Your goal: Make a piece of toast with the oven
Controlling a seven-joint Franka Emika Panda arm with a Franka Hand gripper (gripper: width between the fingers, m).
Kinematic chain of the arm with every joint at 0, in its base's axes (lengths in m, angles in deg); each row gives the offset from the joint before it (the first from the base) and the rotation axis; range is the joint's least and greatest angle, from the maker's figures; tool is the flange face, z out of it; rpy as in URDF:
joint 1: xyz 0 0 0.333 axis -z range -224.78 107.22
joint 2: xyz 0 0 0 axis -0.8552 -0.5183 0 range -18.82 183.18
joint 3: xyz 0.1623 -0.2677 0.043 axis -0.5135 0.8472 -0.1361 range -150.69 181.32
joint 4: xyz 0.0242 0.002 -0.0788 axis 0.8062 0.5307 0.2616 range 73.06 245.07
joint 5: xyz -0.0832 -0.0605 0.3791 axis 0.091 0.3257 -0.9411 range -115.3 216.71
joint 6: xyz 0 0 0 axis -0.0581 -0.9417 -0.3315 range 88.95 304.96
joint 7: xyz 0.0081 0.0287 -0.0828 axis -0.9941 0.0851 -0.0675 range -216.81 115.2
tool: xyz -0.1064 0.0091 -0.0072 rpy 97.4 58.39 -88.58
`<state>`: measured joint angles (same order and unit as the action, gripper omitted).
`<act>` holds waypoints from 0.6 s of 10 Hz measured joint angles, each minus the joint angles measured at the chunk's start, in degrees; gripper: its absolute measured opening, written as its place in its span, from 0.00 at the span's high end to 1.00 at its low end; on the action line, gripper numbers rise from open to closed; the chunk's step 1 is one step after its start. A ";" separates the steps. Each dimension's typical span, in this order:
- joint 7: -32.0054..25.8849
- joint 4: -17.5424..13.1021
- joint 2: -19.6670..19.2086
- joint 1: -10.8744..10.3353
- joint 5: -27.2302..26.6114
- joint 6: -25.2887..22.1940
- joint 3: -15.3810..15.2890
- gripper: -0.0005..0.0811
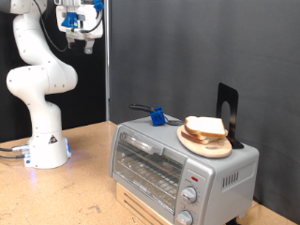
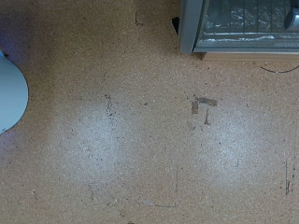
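Observation:
The silver toaster oven point(image 1: 183, 167) stands on a wooden block at the exterior view's bottom right, its glass door closed. Two pale slices of toast point(image 1: 205, 127) lie stacked on a round wooden plate point(image 1: 206, 142) on the oven's top. My gripper point(image 1: 79, 36) hangs high at the exterior view's top left, far from the oven, with nothing between its fingers. The wrist view looks straight down at the wooden tabletop point(image 2: 140, 131) and catches one corner of the oven point(image 2: 238, 28). My fingers do not show in that view.
The arm's white base point(image 1: 45, 150) stands on the table at the exterior view's left and shows as a white curve in the wrist view point(image 2: 9, 93). A blue clip point(image 1: 157, 116) and a black stand point(image 1: 228, 112) sit on the oven's top. A black curtain backs the scene.

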<state>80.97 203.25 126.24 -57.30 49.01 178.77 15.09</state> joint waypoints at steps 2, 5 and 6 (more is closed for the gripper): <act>-12.53 0.00 0.03 -1.66 0.98 0.66 0.51 0.01; -29.18 0.56 -2.30 -3.13 7.72 7.92 1.05 0.01; -28.80 0.56 -2.14 -3.11 6.34 7.56 1.14 0.01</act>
<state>52.18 203.81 124.10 -60.41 55.35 186.34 16.23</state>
